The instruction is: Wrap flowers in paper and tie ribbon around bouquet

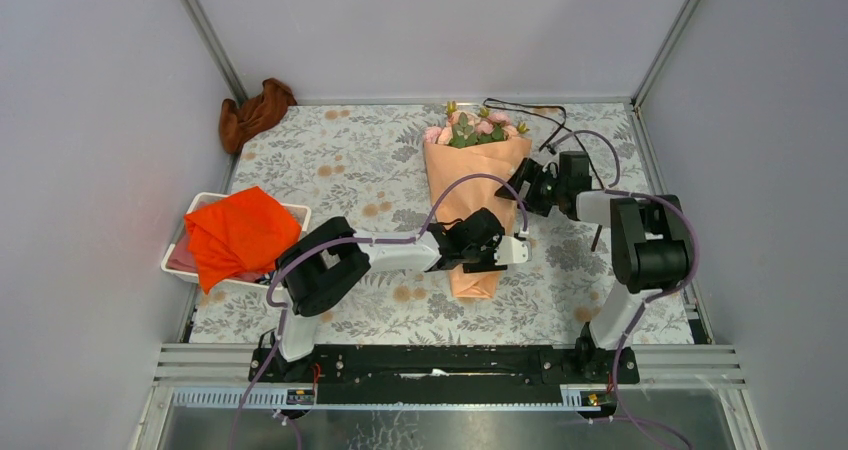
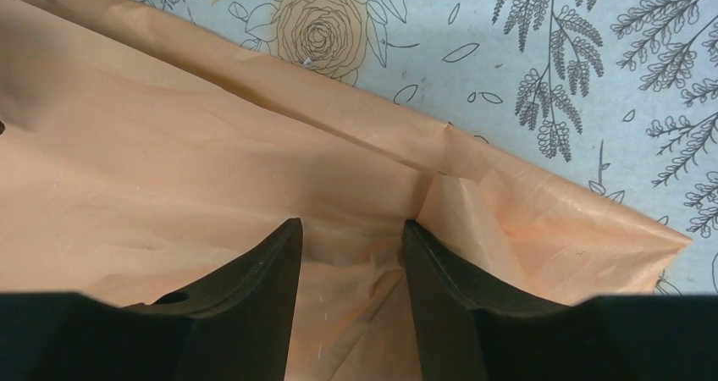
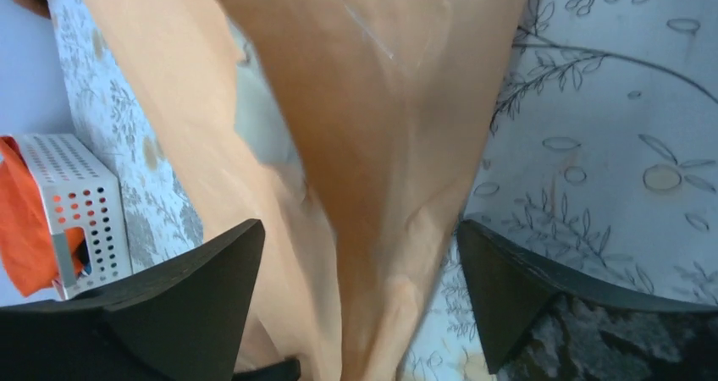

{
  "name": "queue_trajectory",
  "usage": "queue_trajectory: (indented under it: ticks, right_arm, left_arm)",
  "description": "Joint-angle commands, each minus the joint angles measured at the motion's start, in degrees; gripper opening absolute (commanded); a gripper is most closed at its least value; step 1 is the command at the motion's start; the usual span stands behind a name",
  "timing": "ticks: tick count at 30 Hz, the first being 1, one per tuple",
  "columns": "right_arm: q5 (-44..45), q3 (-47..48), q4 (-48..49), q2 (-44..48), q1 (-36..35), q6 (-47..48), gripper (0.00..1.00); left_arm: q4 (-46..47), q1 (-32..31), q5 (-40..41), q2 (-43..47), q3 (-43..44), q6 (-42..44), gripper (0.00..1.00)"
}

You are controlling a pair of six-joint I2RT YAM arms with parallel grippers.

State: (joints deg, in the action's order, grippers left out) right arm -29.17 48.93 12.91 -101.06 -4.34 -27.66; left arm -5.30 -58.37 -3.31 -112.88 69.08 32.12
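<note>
Bouquet (image 1: 470,205) lies flat on the flower-print tablecloth (image 1: 340,160), mid-table. The pink flowers (image 1: 475,127) point to the far edge and the narrow end of the cone points toward the arm bases. The peach paper (image 2: 169,169) is wrapped into a cone, and I see one long fold and creases on it.

Left gripper (image 2: 351,229) is over the lower cone. Its fingers stand apart with paper showing in the gap, and I see no pinch.

Right gripper (image 3: 360,229) is at the cone's right edge with its jaws spread wide. The cone shows between them, but I cannot tell if they touch it.

The dark ribbon (image 1: 520,108) lies loose at the far edge, just right of the blooms.

A white basket (image 1: 205,202) holding an orange cloth (image 1: 240,232) sits at the left edge. A brown cloth (image 1: 255,113) is in the far-left corner.
</note>
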Motion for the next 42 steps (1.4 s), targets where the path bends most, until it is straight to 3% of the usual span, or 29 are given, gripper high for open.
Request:
queue_trajectory:
  ticks: [1,3,4,6,9,10,11,17,24,27,30,33,37,42]
  right_arm:
    - [-3.96,-0.17,5.85,-5.55,-0.41,-3.13,0.86]
    - [-5.41,-0.89,8.24,-6.65,-0.41,-4.39,0.70]
    - [-6.38,-1.20,9.64,-7.02,-0.41,-4.90,0.54]
    - [-8.02,-1.38,11.48,-7.82,-0.32,-5.91,0.34]
    - [-7.26,-1.46,12.50,-7.66,-0.32,-6.80,0.16]
    - [-6.41,-1.51,12.65,-7.30,-0.32,-7.09,0.03]
    - [-5.67,-1.82,13.40,-6.99,-0.30,-7.54,0.00]
    - [-3.32,-3.33,16.50,-5.69,-0.32,-10.18,0.00]
    - [-2.83,-4.44,14.67,-3.67,-0.32,-8.93,0.00]
    - [-3.22,-4.34,12.54,-3.04,-0.40,-7.26,0.00]
    - [-3.83,-3.89,10.83,-2.77,-0.36,-6.10,0.00]
    - [-3.77,-3.51,9.44,-2.13,-0.48,-5.18,0.00]
    - [-3.59,-2.36,7.24,-1.39,-1.03,-4.07,0.00]
    - [-3.03,-1.80,6.02,-0.70,-1.61,-3.49,0.00]
  left_arm:
    - [-6.83,-1.11,-1.11,-3.64,-2.95,0.63,0.56]
    - [-7.54,-1.07,-1.04,-2.95,-2.25,0.73,0.57]
    - [-7.84,-1.13,-1.14,-2.55,-1.95,0.79,0.57]
    - [-8.33,-1.05,-1.15,-2.02,-1.38,1.05,0.58]
    - [-9.46,-1.06,-0.67,-1.40,-0.95,1.17,0.59]
    - [-10.11,-1.11,-0.90,-1.00,-0.85,0.82,0.59]
    - [-11.24,-1.12,-1.57,-0.40,-0.58,0.28,0.60]
    - [-15.68,-6.46,-5.06,5.49,-2.91,0.29,0.65]
    - [-25.57,-9.22,-8.92,5.68,-2.43,0.61,0.56]
    - [-31.52,-9.18,-15.04,10.10,-0.22,1.22,0.56]
    - [-36.78,-6.51,-24.41,15.75,4.11,2.81,0.56]
    - [-34.43,2.38,-30.18,17.42,6.19,1.51,0.49]
    - [-25.42,10.71,-19.88,10.31,8.85,-6.80,0.22]
    - [-21.74,11.87,-11.88,2.73,8.36,-6.44,0.17]
